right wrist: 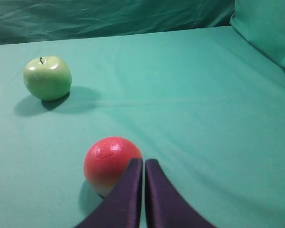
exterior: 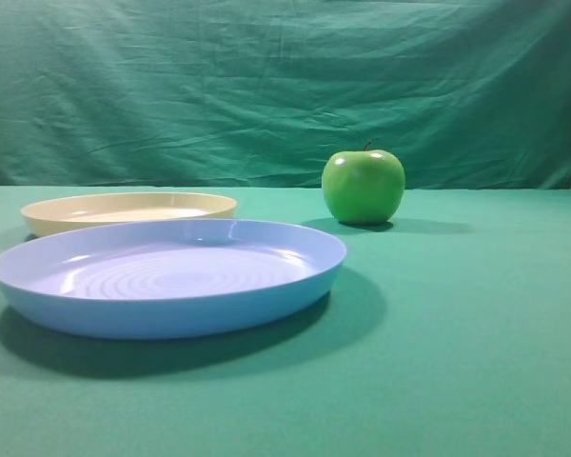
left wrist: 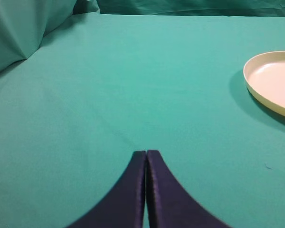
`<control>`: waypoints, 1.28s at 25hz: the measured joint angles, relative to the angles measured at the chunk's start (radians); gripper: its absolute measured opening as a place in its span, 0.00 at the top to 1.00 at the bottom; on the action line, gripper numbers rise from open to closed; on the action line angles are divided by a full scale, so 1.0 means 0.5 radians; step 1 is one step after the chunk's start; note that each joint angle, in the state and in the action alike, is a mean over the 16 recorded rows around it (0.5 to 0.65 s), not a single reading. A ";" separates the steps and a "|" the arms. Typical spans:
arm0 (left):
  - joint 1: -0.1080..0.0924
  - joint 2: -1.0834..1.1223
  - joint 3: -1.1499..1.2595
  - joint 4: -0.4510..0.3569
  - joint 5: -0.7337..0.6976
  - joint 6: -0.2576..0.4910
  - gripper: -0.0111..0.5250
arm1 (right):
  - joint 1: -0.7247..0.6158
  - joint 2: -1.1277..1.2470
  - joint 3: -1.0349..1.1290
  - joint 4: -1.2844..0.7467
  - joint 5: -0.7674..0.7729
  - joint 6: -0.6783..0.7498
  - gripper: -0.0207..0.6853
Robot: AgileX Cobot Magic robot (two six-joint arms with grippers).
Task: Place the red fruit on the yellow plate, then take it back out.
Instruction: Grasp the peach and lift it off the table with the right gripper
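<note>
The red fruit is sitting on the table, just left of the right hand, whose fingers are pressing together, holding nothing. Descending like this risks nudging it rolling away from the far-left yellow plate.

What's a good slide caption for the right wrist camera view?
Shut right claw poised beside the red fruit on green cloth, green apple behind at left.

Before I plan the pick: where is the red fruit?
Right wrist view only: the red fruit sits on the green cloth, just left of the shut jaws, nearer than the green apple.
</note>
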 joint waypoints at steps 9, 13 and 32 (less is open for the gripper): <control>0.000 0.000 0.000 0.000 0.000 0.000 0.98 | 0.000 0.000 0.000 0.000 0.000 0.000 0.97; 0.000 0.000 0.000 0.000 0.000 -0.001 0.98 | 0.000 0.000 0.000 0.010 -0.010 0.002 0.97; 0.000 0.000 0.000 0.000 0.000 -0.001 0.98 | 0.000 0.000 -0.022 0.525 -0.575 0.018 0.97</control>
